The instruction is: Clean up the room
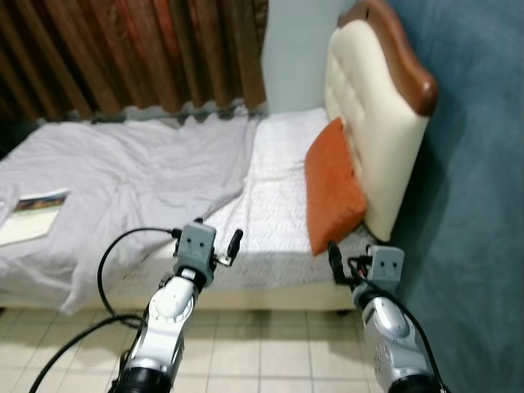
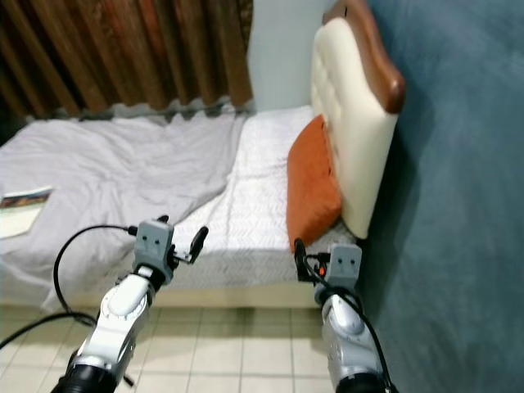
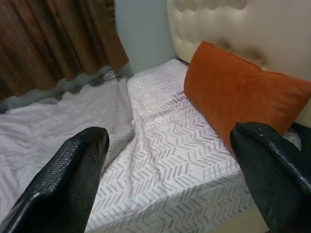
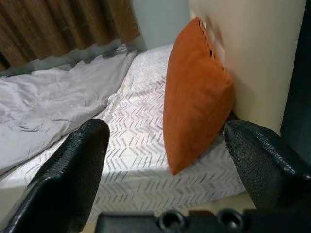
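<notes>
- A bed (image 1: 270, 188) is seen ahead, its patterned white sheet laid bare at the head end; its near edge stands above a tiled floor (image 1: 246, 344).
- A rumpled grey blanket (image 1: 123, 176) is spread over the left part of the bed; brown curtains (image 1: 131, 53) hang behind it.
- A cream padded headboard (image 1: 368, 98) with a brown wooden top is set against a blue wall (image 1: 483, 205) on the right.
- An orange pillow (image 1: 334, 187) is propped upright against the headboard, its lower edge on the sheet.
- A book (image 1: 34, 214) is laid flat on the blanket near the left edge.
- The left gripper (image 3: 170, 179) is held before the bed's near edge, its fingers spread wide and nothing between them.
- The right gripper (image 4: 165, 170) is held below the pillow, apart from it; its fingers are likewise spread wide around nothing.
</notes>
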Controlling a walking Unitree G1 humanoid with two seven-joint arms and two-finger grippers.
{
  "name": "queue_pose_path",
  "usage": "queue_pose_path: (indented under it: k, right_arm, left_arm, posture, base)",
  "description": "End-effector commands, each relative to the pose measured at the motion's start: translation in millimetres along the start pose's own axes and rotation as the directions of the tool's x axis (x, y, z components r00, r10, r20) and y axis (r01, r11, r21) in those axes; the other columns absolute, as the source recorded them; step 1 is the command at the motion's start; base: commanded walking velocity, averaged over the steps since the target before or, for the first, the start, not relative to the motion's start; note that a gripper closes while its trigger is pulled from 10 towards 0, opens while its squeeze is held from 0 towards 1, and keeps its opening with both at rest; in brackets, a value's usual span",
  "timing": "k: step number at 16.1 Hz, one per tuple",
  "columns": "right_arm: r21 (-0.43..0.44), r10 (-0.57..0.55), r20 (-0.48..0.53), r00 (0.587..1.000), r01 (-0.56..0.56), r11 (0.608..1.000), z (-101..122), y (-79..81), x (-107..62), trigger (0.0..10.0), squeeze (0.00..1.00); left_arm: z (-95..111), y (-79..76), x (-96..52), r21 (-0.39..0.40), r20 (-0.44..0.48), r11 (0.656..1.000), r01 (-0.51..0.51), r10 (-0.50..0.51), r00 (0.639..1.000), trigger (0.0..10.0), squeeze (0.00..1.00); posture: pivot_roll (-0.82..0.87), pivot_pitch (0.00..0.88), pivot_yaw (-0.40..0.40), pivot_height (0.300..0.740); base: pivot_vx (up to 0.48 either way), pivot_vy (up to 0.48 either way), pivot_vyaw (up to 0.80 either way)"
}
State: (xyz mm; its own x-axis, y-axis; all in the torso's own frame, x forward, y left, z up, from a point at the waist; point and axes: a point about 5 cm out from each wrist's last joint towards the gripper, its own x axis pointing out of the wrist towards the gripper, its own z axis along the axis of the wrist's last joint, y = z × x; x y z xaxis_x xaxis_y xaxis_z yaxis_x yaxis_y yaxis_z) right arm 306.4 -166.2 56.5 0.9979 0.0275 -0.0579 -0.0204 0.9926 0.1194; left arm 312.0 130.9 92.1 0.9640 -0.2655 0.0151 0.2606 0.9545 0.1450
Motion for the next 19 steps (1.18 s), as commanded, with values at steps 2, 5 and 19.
queue_pose_path:
  k: [2, 5, 19]
  right_arm:
    - [-0.017, 0.023, 0.017, 1.0, -0.023, 1.0, 8, 2.6, 6.2, 10.0, 0.0]
    - [-0.025, 0.028, 0.016, 0.999, -0.027, 0.999, 9, 1.9, 7.3, 10.0, 0.0]
    - [-0.085, 0.045, -0.022, 0.999, -0.047, 0.995, 4, -0.3, 3.9, 10.0, 0.0]
  left_arm:
    - [2, 8.6, 2.9, -0.01, 0.008, 0.999, -0.033, 0.034, 0.999, 10.0, 0.0]
    - [1, 11.4, 4.3, -0.029, 0.001, 0.998, -0.057, 0.057, 0.998, 10.0, 0.0]
    - [2, 5.7, 12.2, -0.068, 0.013, 0.997, -0.037, 0.038, 0.999, 10.0, 0.0]
  posture:
    - [0.03, 0.0, 0.081, 0.74]
    - [0.02, 0.0, 0.075, 0.74]
    - [0.0, 0.002, 0.055, 0.74]
  base:
    - [0.452, 0.0, 0.0]
    - [0.447, 0.0, 0.0]
    - [0.458, 0.0, 0.0]
